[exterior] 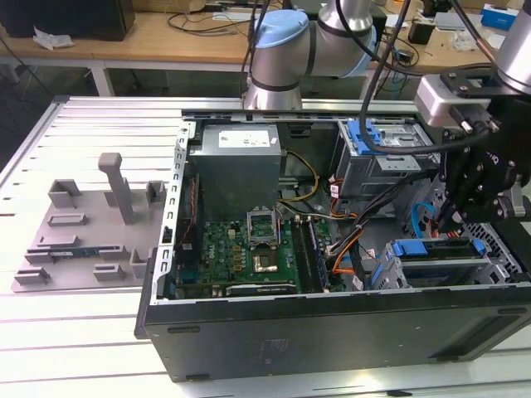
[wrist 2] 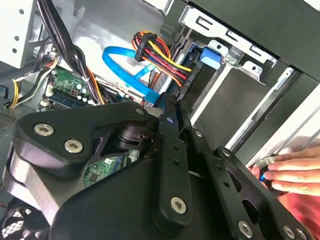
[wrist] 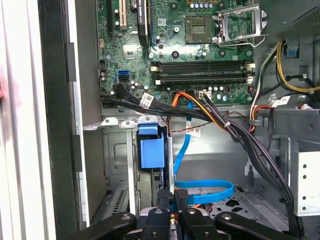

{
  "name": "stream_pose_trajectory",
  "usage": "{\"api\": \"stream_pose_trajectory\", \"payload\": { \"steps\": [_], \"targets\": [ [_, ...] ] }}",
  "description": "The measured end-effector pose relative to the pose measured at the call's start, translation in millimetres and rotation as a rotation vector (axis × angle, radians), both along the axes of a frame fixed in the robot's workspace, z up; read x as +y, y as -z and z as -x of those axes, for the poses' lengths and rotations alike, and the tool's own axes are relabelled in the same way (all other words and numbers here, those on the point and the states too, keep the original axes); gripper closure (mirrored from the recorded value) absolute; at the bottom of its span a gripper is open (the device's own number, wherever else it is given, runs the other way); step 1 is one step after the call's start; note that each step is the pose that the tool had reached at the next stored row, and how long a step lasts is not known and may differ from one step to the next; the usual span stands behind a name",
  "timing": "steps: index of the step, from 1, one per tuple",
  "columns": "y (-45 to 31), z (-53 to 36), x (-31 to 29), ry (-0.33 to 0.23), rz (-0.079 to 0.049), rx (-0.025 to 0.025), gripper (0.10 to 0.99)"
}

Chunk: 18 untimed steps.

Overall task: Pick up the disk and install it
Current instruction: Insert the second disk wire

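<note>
One grey fixture plate (exterior: 91,224) at the exterior view's left, flat on the ribbed metal surface (exterior: 75,332), with upright pegs and blocks on it. Just beside it, toward the middle, an open black computer case (exterior: 332,332) lying on its side. Inside, first the green motherboard (exterior: 249,249) with its bare processor socket, and behind it the grey power supply box (exterior: 236,166) with a white sticker. Further toward the exterior view's right, a bundle of black, orange and yellow cables (exterior: 357,224), then a metal drive cage (exterior: 390,157) carrying a small blue latch (exterior: 365,137).

At the case's far right end, the disk (exterior: 440,264), standing on edge in the low bay, narrow dark side up, blue carrier bracket around its edges. Directly above it, the black end effector (exterior: 450,217) on the arm, pointing down into the case, near the disk; contact impossible to judge.

In both wrist views, end effector (wrist: 173,196) (wrist 2: 169,102) with fingers nearly closed, apparently on something thin, tips close to a looped blue flat cable (wrist: 200,192). In the second wrist view, a person's hand (wrist 2: 292,172) holding a small device, away from the case.
</note>
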<state>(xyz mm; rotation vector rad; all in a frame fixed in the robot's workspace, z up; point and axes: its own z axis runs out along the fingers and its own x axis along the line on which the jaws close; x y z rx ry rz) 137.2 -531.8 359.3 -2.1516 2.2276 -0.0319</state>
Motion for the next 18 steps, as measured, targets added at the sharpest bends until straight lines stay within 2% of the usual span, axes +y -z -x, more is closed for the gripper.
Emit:
{"api": "stream_pose_trajectory", "payload": {
  "steps": [2,7,18],
  "targets": [
    [0.8,0.3,-2.7,-0.001,-0.007,-0.0002,0.925],
    [2.1,0.4,-4.9,-0.004,-0.020,-0.0002,0.925],
    [2.1,0.4,-5.5,-0.004,-0.020,0.0001,0.925]
  ]
}}
